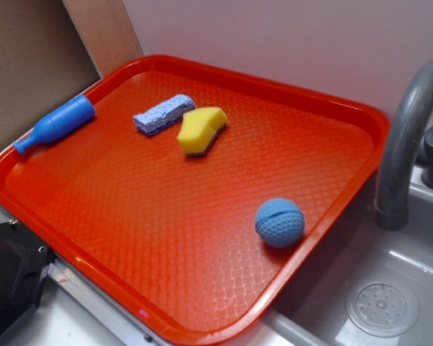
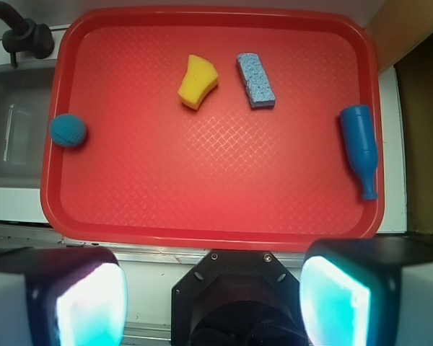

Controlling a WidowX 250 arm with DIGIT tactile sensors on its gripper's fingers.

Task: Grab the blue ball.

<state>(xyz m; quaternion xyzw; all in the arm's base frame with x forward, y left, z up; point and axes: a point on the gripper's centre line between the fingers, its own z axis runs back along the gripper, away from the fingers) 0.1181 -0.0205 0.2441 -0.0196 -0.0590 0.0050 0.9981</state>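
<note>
the gripper is showing only in the wrist view, along the bottom edge. two broad fingers are framing it, each with a black outer shell and a pale pad glowing cyan-white on its inner face. between them a black, angular housing is sitting, with two small screws near its top edge and rounded dark parts below, blurred.

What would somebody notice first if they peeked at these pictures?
Probably the big bright red plastic tray, sitting beside a grey sink. On it, the small dimpled blue ball rests alone near the sink-side rim, while a yellow sponge, a pale-blue rectangular sponge and a blue bottle-shaped toy lie farther away.
</note>
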